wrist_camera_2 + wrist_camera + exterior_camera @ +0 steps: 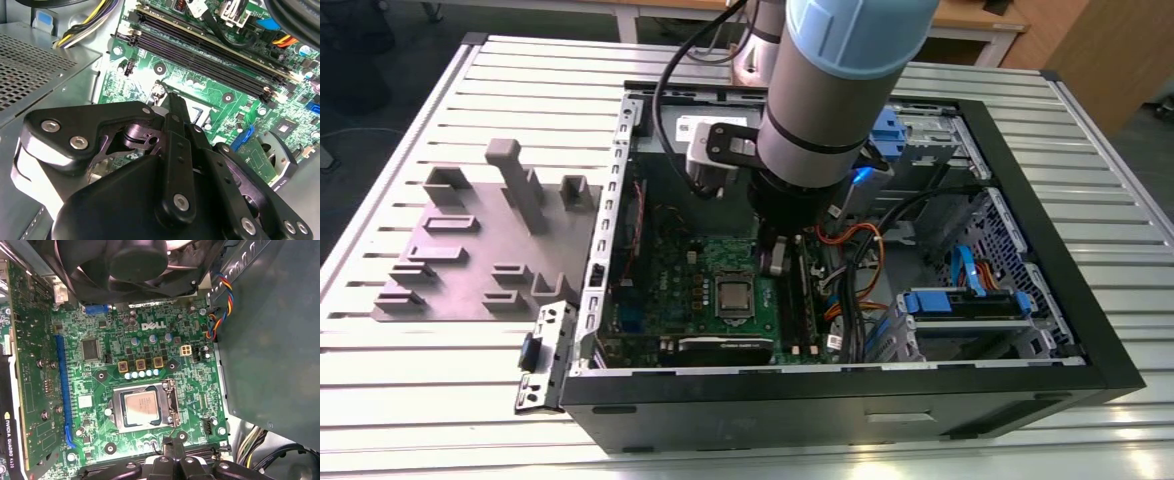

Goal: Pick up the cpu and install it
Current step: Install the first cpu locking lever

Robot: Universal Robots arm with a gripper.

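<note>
The cpu (141, 407) lies inside the socket frame (171, 405) on the motherboard (95, 385). The hand (172, 107), pressed together and empty, hovers beside the frame; descending risks striking it.

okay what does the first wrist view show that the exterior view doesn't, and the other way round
First wrist view alone: a black fan above the green motherboard, and a blue slot along it. Exterior view alone: the whole computer case, the arm reaching in, and grey plastic blocks outside on the table. Both: the cpu sitting inside the silver socket frame.
</note>
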